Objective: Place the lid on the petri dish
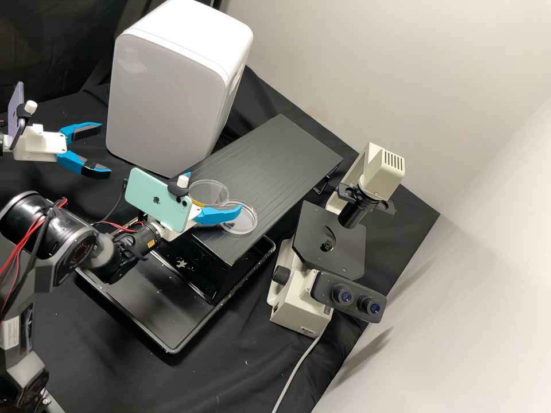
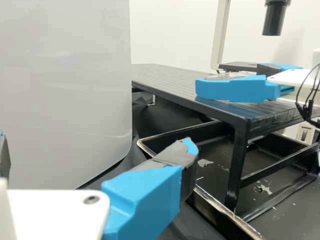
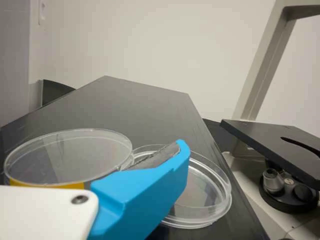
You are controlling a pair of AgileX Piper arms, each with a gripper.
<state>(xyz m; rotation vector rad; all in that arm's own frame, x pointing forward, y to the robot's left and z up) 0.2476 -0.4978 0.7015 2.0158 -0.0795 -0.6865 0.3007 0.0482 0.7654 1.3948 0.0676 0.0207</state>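
On the black raised shelf (image 1: 275, 155) lies the petri dish (image 1: 244, 221), uncovered — right gripper (image 1: 215, 198), seemingly clamped on the lid (image 1: 208, 188), holds it at the dish's 10 o'clock. Next: carry it toward 4 o'clock, centre, lower. Left gripper (image 1: 100, 148) gapes apart.

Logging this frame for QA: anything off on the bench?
The lid sits askew, overlapping the petri dish at its rim, not seated. Also, white flecks dot the black tray under the platform; scuffs or residue, can't tell.
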